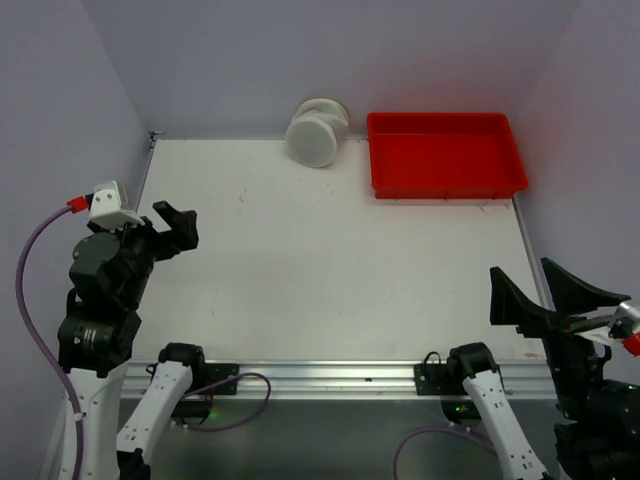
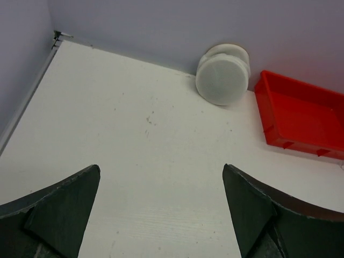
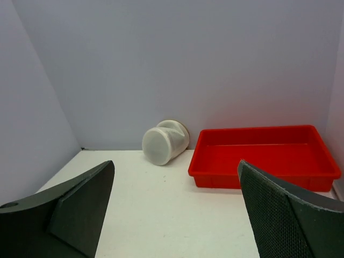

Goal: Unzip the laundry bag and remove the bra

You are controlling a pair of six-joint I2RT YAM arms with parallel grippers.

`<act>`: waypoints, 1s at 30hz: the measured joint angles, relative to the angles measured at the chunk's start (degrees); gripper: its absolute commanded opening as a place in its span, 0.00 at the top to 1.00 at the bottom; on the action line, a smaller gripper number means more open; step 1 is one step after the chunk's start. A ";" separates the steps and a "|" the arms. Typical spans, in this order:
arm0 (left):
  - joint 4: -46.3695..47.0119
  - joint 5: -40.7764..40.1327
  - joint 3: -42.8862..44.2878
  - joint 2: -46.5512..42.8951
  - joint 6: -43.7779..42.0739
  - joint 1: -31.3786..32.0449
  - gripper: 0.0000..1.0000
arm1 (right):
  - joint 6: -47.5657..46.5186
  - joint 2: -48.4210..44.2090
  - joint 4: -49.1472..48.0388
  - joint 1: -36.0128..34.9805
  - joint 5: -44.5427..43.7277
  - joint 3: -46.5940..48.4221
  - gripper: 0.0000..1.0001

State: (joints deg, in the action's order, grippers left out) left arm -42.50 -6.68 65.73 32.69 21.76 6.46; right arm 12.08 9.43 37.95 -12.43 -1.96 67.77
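The laundry bag (image 1: 316, 132) is a small white mesh drum lying on its side at the table's far edge, against the back wall. One round flat face is turned toward the arms. It also shows in the left wrist view as the bag (image 2: 221, 78) and in the right wrist view as the bag (image 3: 164, 142). The bra is hidden. My left gripper (image 1: 178, 228) hovers over the table's left side, open and holding nothing, far from the bag. My right gripper (image 1: 525, 282) sits at the near right corner, open and holding nothing. Both wrist views show the gripper (image 2: 161, 172) and the gripper (image 3: 176, 164) with jaws spread wide over bare table.
A red rectangular plastic tray (image 1: 447, 188) stands at the back right, just right of the bag, with nothing in it. The tray also appears in the left wrist view (image 2: 301, 115) and the right wrist view (image 3: 258, 177). Walls close in the white table (image 1: 330, 260) on three sides.
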 measured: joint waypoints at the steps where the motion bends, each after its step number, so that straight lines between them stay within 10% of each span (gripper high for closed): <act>1: 0.02 0.35 -0.07 0.61 0.13 0.00 0.00 | 0.02 0.04 -0.04 0.00 0.02 -0.07 0.01; 15: 12.15 8.61 -3.87 22.75 4.76 1.40 0.00 | 3.50 1.84 -1.62 0.00 3.37 -9.55 0.01; 30: 29.44 -12.57 24.00 67.67 15.76 21.14 0.00 | 7.65 8.57 -5.03 -0.02 9.03 -16.17 0.01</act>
State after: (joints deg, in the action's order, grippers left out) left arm -13.06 -19.25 89.73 100.36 37.52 27.59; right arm 19.73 18.00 32.93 -12.45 7.07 51.59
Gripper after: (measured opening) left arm 0.997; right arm 0.986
